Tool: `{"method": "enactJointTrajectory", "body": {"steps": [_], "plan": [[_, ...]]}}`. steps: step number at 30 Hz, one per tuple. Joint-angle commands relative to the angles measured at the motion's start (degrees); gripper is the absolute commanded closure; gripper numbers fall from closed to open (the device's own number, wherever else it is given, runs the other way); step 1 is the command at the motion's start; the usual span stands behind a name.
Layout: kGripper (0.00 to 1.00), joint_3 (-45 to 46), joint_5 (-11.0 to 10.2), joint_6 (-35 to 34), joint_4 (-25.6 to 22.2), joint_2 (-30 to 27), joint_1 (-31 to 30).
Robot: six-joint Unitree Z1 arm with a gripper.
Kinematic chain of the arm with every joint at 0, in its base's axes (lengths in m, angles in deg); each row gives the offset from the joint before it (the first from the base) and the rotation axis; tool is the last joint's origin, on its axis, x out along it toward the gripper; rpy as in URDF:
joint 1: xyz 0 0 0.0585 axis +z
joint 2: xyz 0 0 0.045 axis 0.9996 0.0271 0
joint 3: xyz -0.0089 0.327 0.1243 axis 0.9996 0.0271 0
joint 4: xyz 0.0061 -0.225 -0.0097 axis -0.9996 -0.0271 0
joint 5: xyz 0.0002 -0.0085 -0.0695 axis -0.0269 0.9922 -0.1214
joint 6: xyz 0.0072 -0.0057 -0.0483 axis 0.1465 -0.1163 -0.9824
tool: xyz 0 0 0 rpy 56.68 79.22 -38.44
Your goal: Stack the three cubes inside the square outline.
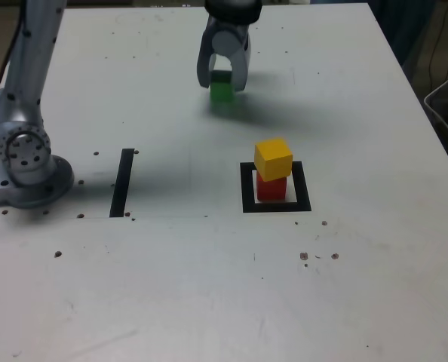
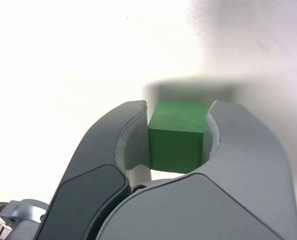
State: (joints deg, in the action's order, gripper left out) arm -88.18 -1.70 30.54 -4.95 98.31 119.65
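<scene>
The green cube [image 2: 177,142] sat squarely between the two fingers of the claw [image 1: 222,81], which was clamped on it from both sides (the wrist view showed each finger pressed against a cube face). Whether the cube still touched the white tabletop [image 1: 209,286] was hard to tell. Well apart, toward the exterior view's right, the yellow cube [image 1: 273,158] rested on the red cube [image 1: 271,188] inside the square outline [image 1: 247,188].

Three cubes (one green [image 1: 222,90], one yellow [image 1: 273,158], one red [image 1: 271,188]), one square outline [image 1: 247,188], one tape strip [image 1: 122,182].
</scene>
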Motion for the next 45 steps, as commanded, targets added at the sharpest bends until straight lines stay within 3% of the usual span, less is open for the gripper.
{"method": "enactJointTrajectory", "body": {"steps": [1,9,15,23,32,45], "plan": [[0.81,-1.5,-0.2,-1.0,-2.1,-1.8,-1.0],[0.81,-9.1,3.3,-3.2,-11.1,-4.8,-4.9],[0.81,-12.3,3.8,-8.8,-15.1,-7.7,-10.7],[0.82,-12.9,4.2,-18.2,-16.1,-9.8,-19.5],[0.83,-12.5,6.0,-26.3,-16.7,-10.2,-25.7],[0.83,-11.9,5.7,-37.8,-16.3,-8.9,-33.5]]}}
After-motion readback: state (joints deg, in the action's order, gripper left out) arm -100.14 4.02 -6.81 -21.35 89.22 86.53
